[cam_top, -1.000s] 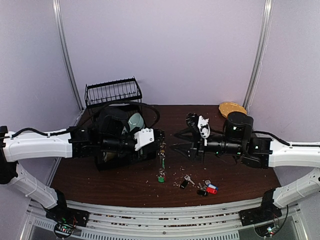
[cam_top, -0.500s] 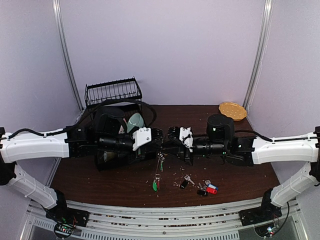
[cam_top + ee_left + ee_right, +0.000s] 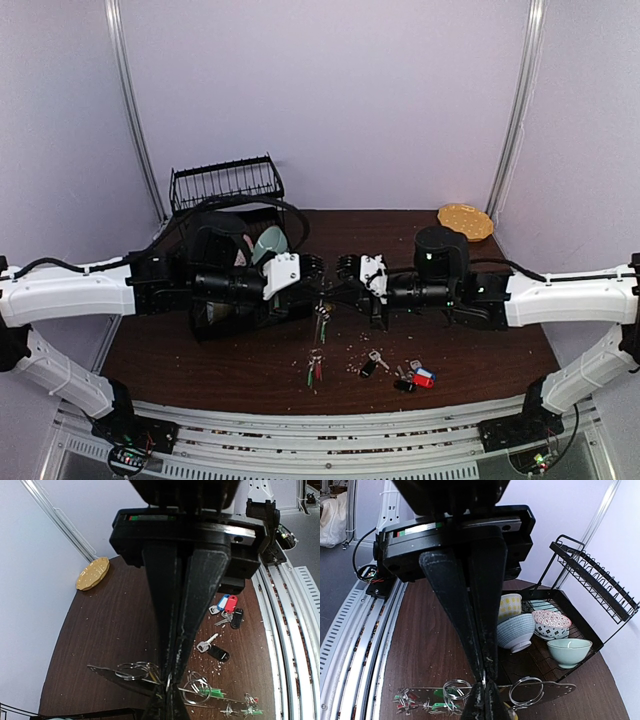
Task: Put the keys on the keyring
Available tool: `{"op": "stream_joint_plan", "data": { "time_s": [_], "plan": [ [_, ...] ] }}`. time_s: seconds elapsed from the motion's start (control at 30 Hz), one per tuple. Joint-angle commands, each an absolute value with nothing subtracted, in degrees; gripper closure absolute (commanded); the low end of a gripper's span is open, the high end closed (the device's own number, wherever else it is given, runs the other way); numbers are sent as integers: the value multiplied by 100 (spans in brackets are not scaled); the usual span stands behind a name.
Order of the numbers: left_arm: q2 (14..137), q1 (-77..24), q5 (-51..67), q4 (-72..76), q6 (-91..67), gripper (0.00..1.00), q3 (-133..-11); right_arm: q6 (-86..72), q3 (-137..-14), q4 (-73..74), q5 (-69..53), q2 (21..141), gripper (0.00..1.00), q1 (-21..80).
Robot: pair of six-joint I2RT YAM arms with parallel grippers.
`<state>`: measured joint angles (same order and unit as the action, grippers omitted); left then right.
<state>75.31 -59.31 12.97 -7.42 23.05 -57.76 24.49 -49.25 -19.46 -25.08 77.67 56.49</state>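
Top external | left end effector (image 3: 318,290), right end effector (image 3: 337,290): both pinching keyring (image 3: 322,318)

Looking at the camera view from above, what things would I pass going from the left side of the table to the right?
Black wire rack → hanging bunch of keys → black-tagged key → blue and red tagged keys → tan plate.

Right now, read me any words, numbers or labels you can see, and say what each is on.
No readable text in any view.
Key tags: blue, red and black, no writing visible at this size.
Coloured strip on the black housing above the jaws: too blurred to read.
Bowls: patterns only, no words.
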Motion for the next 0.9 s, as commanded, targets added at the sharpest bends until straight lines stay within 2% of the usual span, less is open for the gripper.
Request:
{"op": "stream_joint_plan", "data": {
  "time_s": [0.0, 0.07, 0.1, 0.17, 0.2, 0.33, 0.5, 0.73, 0.87],
  "plan": [
    [7340, -5915, 1440, -188, 2197, 100, -5762, 2522, -5053, -1818, -2699, 7546, 100, 5619],
    [7241, -5824, 1468, 22, 2054, 100, -5598, 2508, -5013, -1865, -2844, 7444, 100, 5593],
    [7177, -5717, 1620, 206, 1937, 96, -5445, 2443, -4984, -1950, -2929, 7395, 100, 5586],
    [7091, -5507, 2011, 532, 1736, 82, -5230, 2352, -4914, -2145, -3108, 7332, 100, 5576],
    [7073, -5465, 2118, 637, 1681, 80, -5186, 2319, -4908, -2231, -3156, 7341, 100, 5579],
    [7199, -5458, 2244, 584, 1674, 78, -5314, 2252, -4957, -2285, -3164, 7408, 100, 5579],
    [7185, -5460, 2631, 538, 1808, 70, -5382, 2233, -4970, -2335, -3087, 7426, 100, 5571],
    [7221, -5458, 3000, 422, 2034, 72, -5423, 2185, -5019, -2414, -3041, 7476, 100, 5572],
    [7231, -5388, 3149, -151, 2375, 69, -5560, 2167, -5000, -2406, -2985, 7462, 100, 5549]
  ]
}}
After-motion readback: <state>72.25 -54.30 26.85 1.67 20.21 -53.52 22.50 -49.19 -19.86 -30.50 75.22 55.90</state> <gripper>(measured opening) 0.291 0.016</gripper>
